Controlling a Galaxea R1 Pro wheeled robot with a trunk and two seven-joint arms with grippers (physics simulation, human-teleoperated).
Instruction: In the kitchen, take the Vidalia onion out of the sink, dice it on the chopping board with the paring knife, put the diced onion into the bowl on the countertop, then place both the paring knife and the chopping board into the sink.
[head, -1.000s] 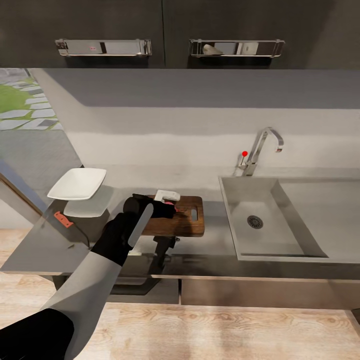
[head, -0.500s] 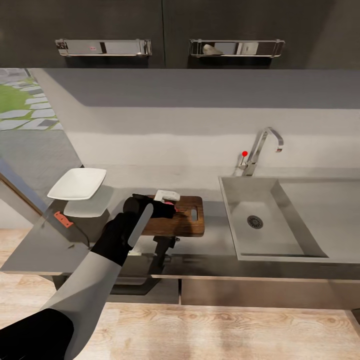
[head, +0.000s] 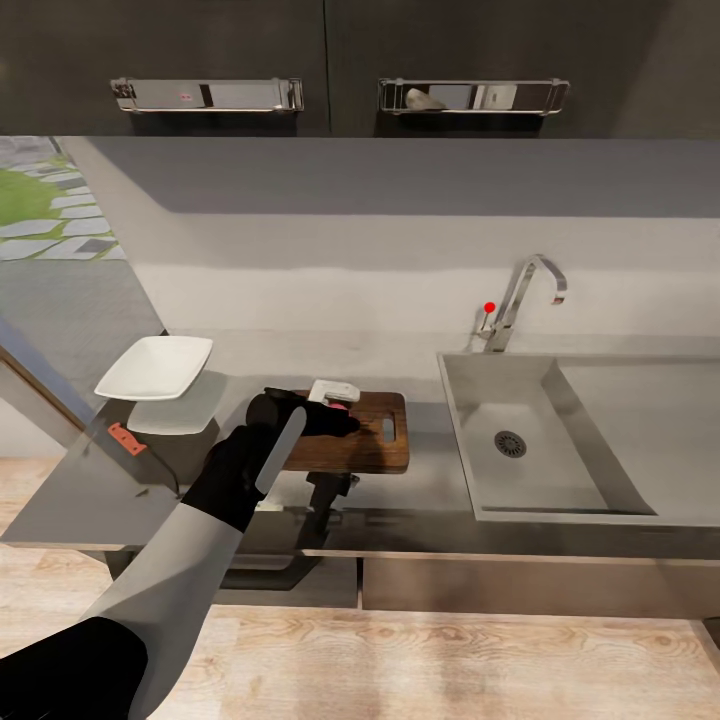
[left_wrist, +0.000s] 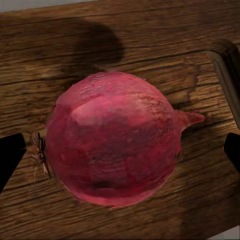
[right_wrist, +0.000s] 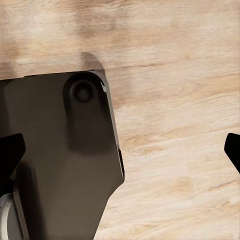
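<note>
One arm, the left, reached up from the lower left of the head view, its white forearm and black wrist angled toward the chopping board (head: 360, 435), with the left pincer (head: 335, 405) poised over the board's left half. From the left wrist view, the Vidalia onion (left_wrist: 112, 137) sat on the wood grain of the board (left_wrist: 150, 45), and the two dark fingertips (left_wrist: 10, 155) stood spread at either side of it, apart from its skin, so the pincer was open and gripped nothing. In the head view the onion (head: 341, 407) showed as a sliver of pink beneath the pincer's pale housing. The board lay on the grey desk (head: 80, 500) just beside the sink (head: 560, 440), whose basin held its round drain and whose faucet (head: 520, 295) rose at the back edge with a red-tipped lever. The white bowl (head: 155, 367) rested near the desk's left end, well apart from the board, and the paring knife (head: 127, 438) lay in front of the bowl, reddish handle visible. The right pincer (right_wrist: 120, 150) hung with its dark fingertips wide apart over pale wooden floor (right_wrist: 175, 100) and part of the robot's dark base (right_wrist: 60, 150), holding nothing.
</note>
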